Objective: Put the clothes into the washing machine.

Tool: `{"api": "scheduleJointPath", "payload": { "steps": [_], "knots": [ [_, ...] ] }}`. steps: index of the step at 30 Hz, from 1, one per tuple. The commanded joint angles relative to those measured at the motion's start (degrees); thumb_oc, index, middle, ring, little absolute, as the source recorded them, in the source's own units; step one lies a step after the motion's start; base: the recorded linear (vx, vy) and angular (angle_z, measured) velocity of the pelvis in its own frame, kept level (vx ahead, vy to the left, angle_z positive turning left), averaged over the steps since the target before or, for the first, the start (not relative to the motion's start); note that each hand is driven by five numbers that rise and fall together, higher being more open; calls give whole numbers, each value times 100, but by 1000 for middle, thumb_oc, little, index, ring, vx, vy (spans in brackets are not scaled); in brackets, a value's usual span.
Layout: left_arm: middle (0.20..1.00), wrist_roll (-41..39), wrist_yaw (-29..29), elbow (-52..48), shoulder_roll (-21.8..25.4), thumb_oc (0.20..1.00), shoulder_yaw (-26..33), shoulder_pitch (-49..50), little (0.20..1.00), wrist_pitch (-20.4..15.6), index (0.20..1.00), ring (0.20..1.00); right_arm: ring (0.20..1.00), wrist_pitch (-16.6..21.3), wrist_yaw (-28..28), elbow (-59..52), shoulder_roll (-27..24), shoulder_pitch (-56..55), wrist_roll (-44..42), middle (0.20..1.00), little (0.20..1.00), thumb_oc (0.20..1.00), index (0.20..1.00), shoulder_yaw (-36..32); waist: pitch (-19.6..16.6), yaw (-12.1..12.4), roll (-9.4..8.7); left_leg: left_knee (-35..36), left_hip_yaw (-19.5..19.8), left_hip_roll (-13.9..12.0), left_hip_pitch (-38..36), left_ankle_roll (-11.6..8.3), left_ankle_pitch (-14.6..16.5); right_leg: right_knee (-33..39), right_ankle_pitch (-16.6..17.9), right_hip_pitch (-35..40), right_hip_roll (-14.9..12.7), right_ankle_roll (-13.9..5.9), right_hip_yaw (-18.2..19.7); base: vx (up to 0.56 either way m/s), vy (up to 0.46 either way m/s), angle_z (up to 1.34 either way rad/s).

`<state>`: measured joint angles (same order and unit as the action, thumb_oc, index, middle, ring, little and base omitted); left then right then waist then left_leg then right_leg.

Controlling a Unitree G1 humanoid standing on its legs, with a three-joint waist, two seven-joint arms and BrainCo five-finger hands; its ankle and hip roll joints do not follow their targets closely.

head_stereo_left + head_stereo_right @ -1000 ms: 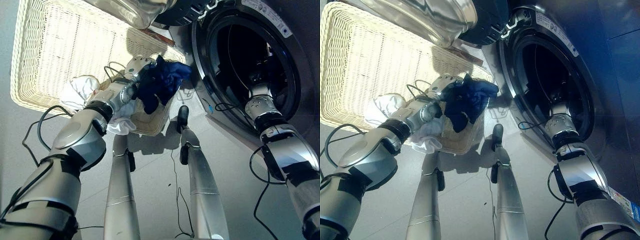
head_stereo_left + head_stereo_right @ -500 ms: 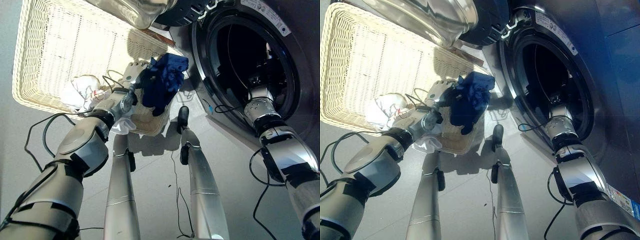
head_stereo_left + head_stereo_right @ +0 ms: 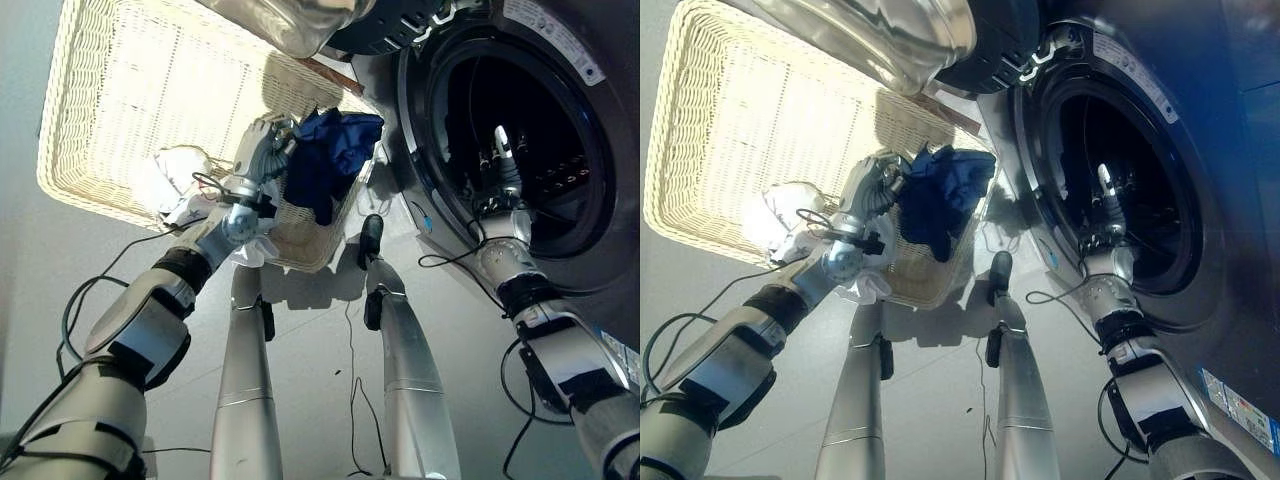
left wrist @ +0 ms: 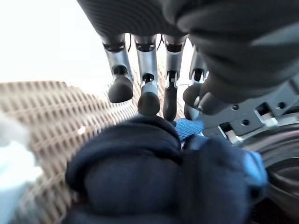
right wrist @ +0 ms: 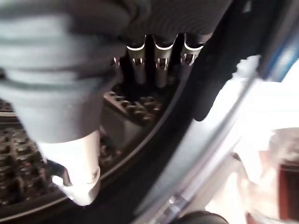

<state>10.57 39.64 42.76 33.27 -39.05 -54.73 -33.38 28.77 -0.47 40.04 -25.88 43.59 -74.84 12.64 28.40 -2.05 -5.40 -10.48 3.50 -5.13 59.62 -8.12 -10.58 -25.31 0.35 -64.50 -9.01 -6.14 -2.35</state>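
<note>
Grey floor point(image 3: 300, 330) lies under a big wicker basket point(image 3: 120, 90) and a washing machine point(image 3: 1200, 290) with its round door hole open. The left hand point(image 3: 256, 160) has its fingers point(image 4: 148, 95) curled down onto a dark blue piece of clothing point(image 3: 325, 160), and they are clamped on it. The blue cloth hangs from these fingers, just over the basket's rim on the side nearest the machine. Behind the left hand, inside the basket, lies a white piece of clothing point(image 3: 172, 180). Another bit of white cloth point(image 3: 862, 280) hangs over the basket's edge under the wrist. The right hand point(image 3: 503, 165) is up inside the dark drum point(image 3: 1120, 170) of the machine. Its fingers point(image 5: 161, 65) are straight and apart and hold nothing. The blue cloth is well apart from these fingers.
</note>
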Motion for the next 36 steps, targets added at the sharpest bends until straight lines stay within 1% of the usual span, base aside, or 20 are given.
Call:
{"api": "scheduleJointPath", "payload": {
  "steps": [1, 4, 6, 8, 14, 17, 19, 22, 23, 24, 25, 26, 27, 28, 30, 31, 32, 33, 35, 36],
  "knots": [
    [200, 428, 297, -846, -116, 200, 423, -6, 200, -425, 200, 200, 1000, 222, 25, -760, -91, -359, 87, 1000, 1000, 1000, 1000, -367, 140, -14, 267, -510, 33, 520, 28, 334, 634, 899, 785, 356, 407, -117, -274, -8, 15, 8],
    [200, 533, 240, -1407, -84, 200, 551, 166, 200, -479, 200, 200, 1000, 159, -127, -1199, -2, -605, 175, 1000, 1000, 1000, 1000, -454, 140, 2, 312, -524, 31, 539, 25, 353, 612, 866, 771, 356, 377, -125, -270, -2, 4, 2],
    [200, 602, 215, -1615, -97, 200, 594, 243, 200, -506, 200, 200, 1000, 128, -129, -1363, 38, -699, 104, 1000, 1000, 1000, 1000, -468, 140, 4, 326, -543, 31, 538, 30, 353, 606, 836, 766, 346, 362, -126, -266, 0, 0, 0],
    [200, 660, 186, -1907, -116, 200, 655, 352, 200, -556, 200, 200, 1000, 4, -84, -1639, 108, -865, 43, 1000, 1000, 1000, 1000, -478, 140, -2, 340, -542, 23, 542, 18, 362, 577, 818, 775, 351, 358, -125, -253, 0, 0, 0],
    [200, 772, 42, -2548, -196, 200, 796, 542, 200, -755, 200, 200, 1000, -296, 313, -2277, 176, -1100, 0, 1000, 1000, 1000, 1000, -344, 140, -1, 354, -547, 35, 556, 20, 377, 517, 786, 787, 344, 341, -123, -236, 0, 0, 1],
    [200, 844, -78, -2834, -225, 200, 859, 628, 200, -741, 200, 200, 1000, -382, 396, -2598, 206, -1214, 64, 1000, 1000, 1000, 1000, -267, 140, -2, 347, -540, 42, 560, 5, 375, 487, 775, 799, 354, 342, -125, -235, 0, 0, 0],
    [200, 1019, -101, -2961, -259, 200, 890, 688, 200, -559, 200, 200, 1000, -365, 446, -2738, 235, -1311, 165, 1000, 1000, 1000, 1000, -232, 140, -6, 341, -559, 39, 566, -13, 375, 475, 754, 795, 379, 351, -125, -231, 0, 0, 0],
    [200, 1249, 82, -2907, -214, 200, 822, 652, 200, -14, 200, 200, 1000, -383, 394, -2841, 216, -1310, 241, 1000, 1000, 1000, 1000, -198, 140, -17, 336, -565, 33, 569, -49, 368, 463, 742, 800, 407, 356, -131, -232, -4, 6, 2],
    [1000, 1401, 139, -2802, -152, 1000, 779, 588, 1000, 349, 1000, 1000, 1000, -401, 384, -2841, 178, -1284, 220, 1000, 1000, 1000, 1000, -207, 140, -21, 332, -563, 27, 566, -62, 370, 454, 742, 799, 419, 354, -133, -231, 0, 0, 0],
    [1000, 1462, 118, -2781, -146, 1000, 774, 577, 1000, 449, 1000, 1000, 1000, -412, 382, -2842, 169, -1274, 212, 1000, 1000, 1000, 1000, -213, 140, -22, 332, -565, 24, 564, -63, 367, 454, 741, 796, 422, 354, -134, -230, 0, 0, 0],
    [1000, 1596, 163, -2559, -65, 1000, 640, 453, 1000, 777, 1000, 1000, 1000, -435, 409, -2746, 106, -1197, 156, 1000, 1000, 1000, 1000, -216, 140, -34, 335, -588, 9, 543, -69, 343, 449, 723, 796, 432, 346, -143, -226, 0, 0, 0],
    [1000, 1537, 133, -2414, -31, 1000, 546, 368, 1000, 968, 1000, 1000, 1000, -452, 409, -2695, 69, -1138, 111, 1000, 1000, 1000, 1000, -214, 140, -39, 333, -603, 4, 537, -66, 333, 449, 715, 798, 431, 344, -146, -223, 0, 0, 0],
    [1000, 1563, 114, -2343, -24, 1000, 507, 320, 1000, 1051, 1000, 1000, 1000, -459, 409, -2671, 55, -1106, 88, 1000, 1000, 1000, 1000, -208, 140, -44, 331, -608, 1, 534, -62, 328, 449, 713, 801, 427, 342, -149, -222, 0, 0, 0],
    [1000, 1681, 112, -2131, 10, 1000, 375, 183, 1000, 1200, 1000, 1000, 1000, -458, 437, -2589, 37, -1034, 57, 1000, 1000, 1000, 1000, -184, 140, -61, 322, -616, -14, 518, -51, 315, 446, 712, 808, 418, 342, -154, -216, 4, 46, -1],
    [1000, 1690, 50, -1557, 53, 1000, 20, -186, 1000, 1637, 1000, 1000, 1000, -480, 521, -2406, -49, -868, -81, 1000, 1000, 1000, 1000, -102, 140, -130, 292, -622, -59, 476, -39, 289, 431, 708, 824, 398, 369, -157, -177, 3, 58, -2],
    [1000, 1691, 55, -1547, 48, 1000, 12, -197, 1000, 1636, 1000, 1000, 1000, -480, 529, -2397, -50, -862, -88, 1000, 1000, 1000, 1000, -106, 140, -125, 290, -621, -62, 475, -37, 289, 430, 707, 825, 394, 369, -157, -174, 3, 69, -2],
    [1000, 1610, 78, -1058, 49, 1000, -278, -482, 1000, 1946, 1000, 1000, 1000, -483, 634, -2215, -89, -729, -175, 1000, 1000, 1000, 1000, -14, 140, -189, 263, -621, -98, 442, -27, 272, 417, 713, 848, 378, 404, -160, -132, 3, 69, -1],
    [1000, 1603, 17, -726, -2, 1000, -379, -650, 1000, 2129, 1000, 1000, 1000, -471, 705, -2098, -110, -633, -260, 1000, 1000, 1000, 1000, 67, 140, -222, 240, -612, -120, 418, -23, 255, 412, 727, 852, 377, 418, -163, -115, 2, 74, -1],
    [1000, 1616, -3, -510, -33, 1000, -452, -775, 1000, 2222, 1000, 1000, 1000, -448, 751, -2009, -113, -562, -305, 1000, 1000, 1000, 1000, 126, 140, -243, 223, -611, -135, 401, -18, 243, 410, 732, 856, 372, 429, -165, -98, -1, 44, -3],
    [1000, 1435, 36, 131, -161, 1000, -521, -1035, 1000, 2236, 1000, 1000, 1000, -420, 876, -1775, -113, -384, -420, 1000, 1000, 1000, 1000, 262, 140, -295, 183, -614, -171, 357, -12, 220, 404, 725, 858, 362, 451, -164, -65, 0, 55, -6]
  ]
}}
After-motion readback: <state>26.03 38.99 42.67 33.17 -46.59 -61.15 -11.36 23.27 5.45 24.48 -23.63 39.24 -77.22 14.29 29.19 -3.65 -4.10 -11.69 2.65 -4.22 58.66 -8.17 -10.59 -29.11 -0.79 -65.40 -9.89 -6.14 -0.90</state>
